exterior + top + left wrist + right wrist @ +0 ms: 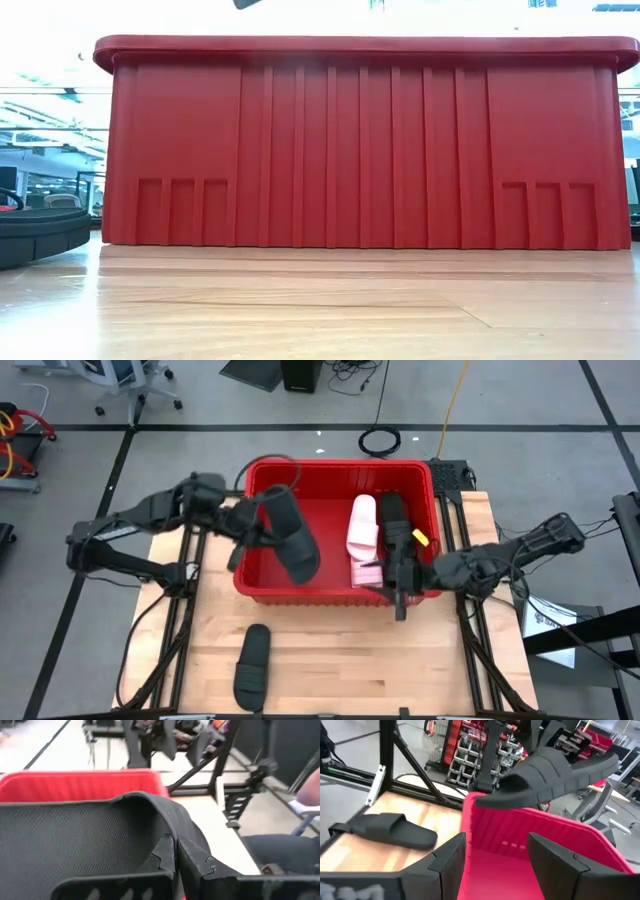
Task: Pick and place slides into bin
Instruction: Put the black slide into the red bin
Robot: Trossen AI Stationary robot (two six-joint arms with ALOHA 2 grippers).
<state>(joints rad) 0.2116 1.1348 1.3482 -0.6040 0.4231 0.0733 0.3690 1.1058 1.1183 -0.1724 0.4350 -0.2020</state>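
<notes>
The red bin (262, 582) stands at the middle of the table. Inside it at the right lie a pale pink slide (362, 525), a second pale one (368, 572) and a black slide (393, 515). My left gripper (250, 532) is shut on another black slide (292, 538), held in the air over the bin's left part; the same slide (555, 770) shows in the right wrist view. One black slide (252, 665) rests sole-down on the table in front of the bin. My right gripper (502, 865) is open over the bin's near right rim, touching nothing. My left gripper holds the black slide by its long side beside the strap (172, 842), coming from the table's left, nearly level. Its fingers (210, 870) are shut across that edge; the slide itself hides how far in it reaches. The slide is lifted clear above the bin, tilted.
The bin's tall ribbed wall (360, 150) fills the low view, with the loose black slide (40, 235) to its left. Bare wooden table lies in front of the bin. Black frame rails run along both sides of the table.
</notes>
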